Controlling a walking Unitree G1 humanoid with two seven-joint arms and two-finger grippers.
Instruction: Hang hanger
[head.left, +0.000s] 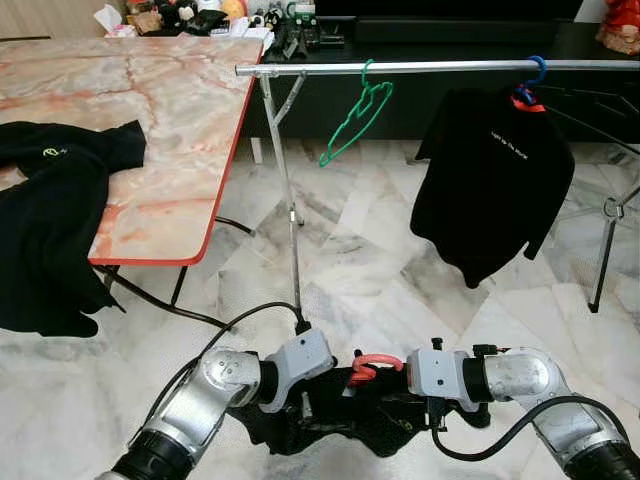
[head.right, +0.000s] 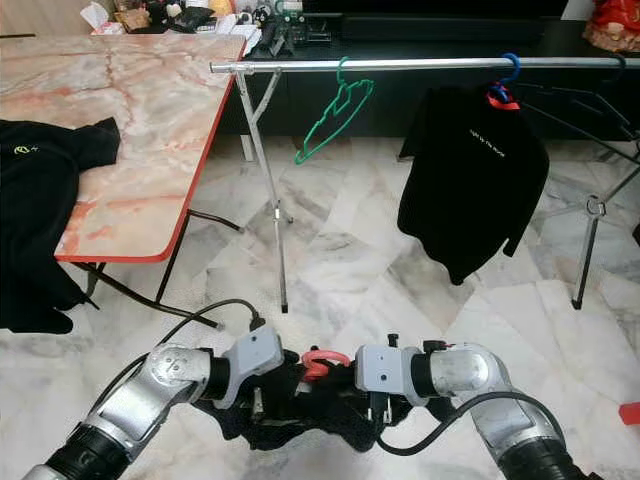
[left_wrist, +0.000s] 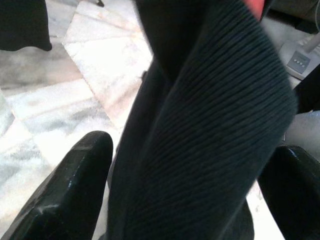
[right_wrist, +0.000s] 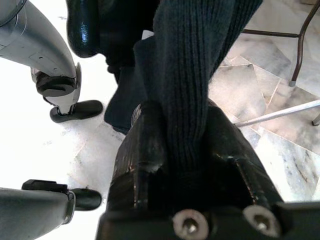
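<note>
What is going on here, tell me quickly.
The robot stands before a clothes rail, holding a dark garment on a red hanger low between both arms. The right gripper is clamped on the ribbed fabric; the left gripper has the cloth between its fingers, which are apart. The garment is not yet on the rail, where a green hanger and a black shirt hang. Another black garment lies on the marble table.

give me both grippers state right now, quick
Left gripper: open, its fingers either side of the dark garment, not clamped.
Right gripper: shut on the dark garment, which carries a red hanger.
</note>
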